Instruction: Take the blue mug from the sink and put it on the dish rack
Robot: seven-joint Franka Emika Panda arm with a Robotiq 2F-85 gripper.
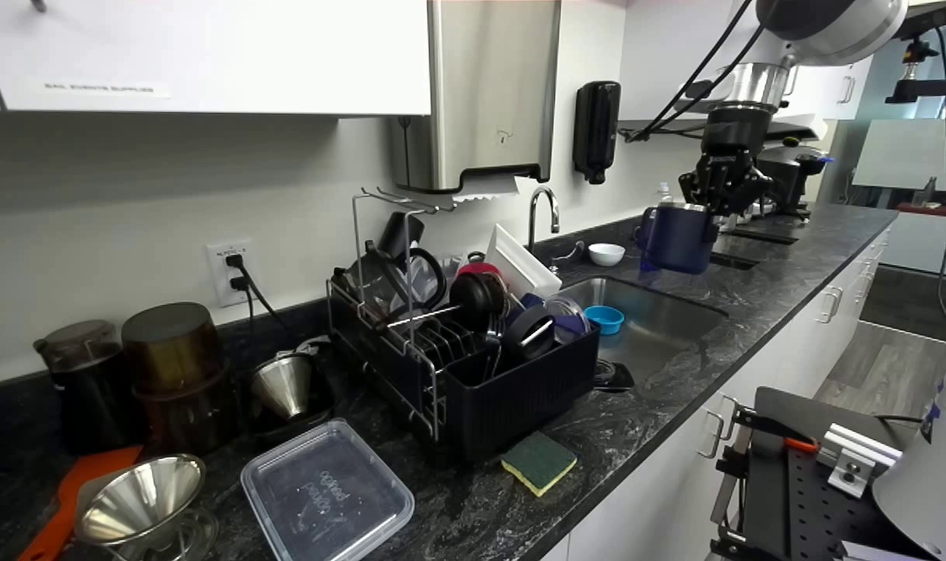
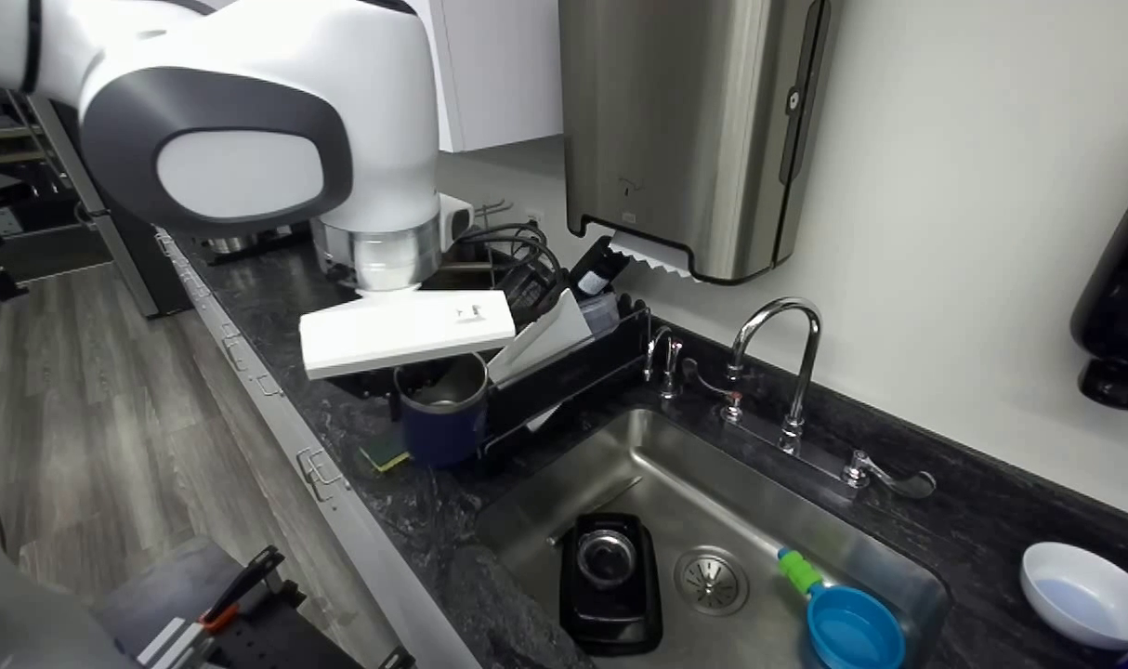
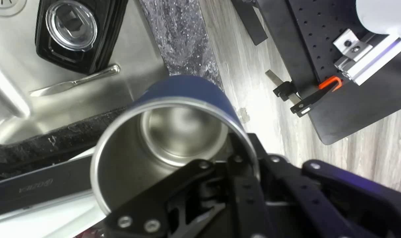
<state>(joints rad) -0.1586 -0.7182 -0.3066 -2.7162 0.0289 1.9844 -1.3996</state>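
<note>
Higher than the sink (image 2: 685, 511), the claw (image 3: 246, 145) grips the blue mug (image 1: 677, 238); its mouth faces upward.

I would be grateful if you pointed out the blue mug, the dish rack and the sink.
The blue mug (image 1: 678, 240), in an exterior view: on its outside wall.
The dish rack (image 1: 521, 407), in an exterior view: on its black outer wall.
The sink (image 2: 673, 514), in an exterior view: on the bare basin floor.
</note>
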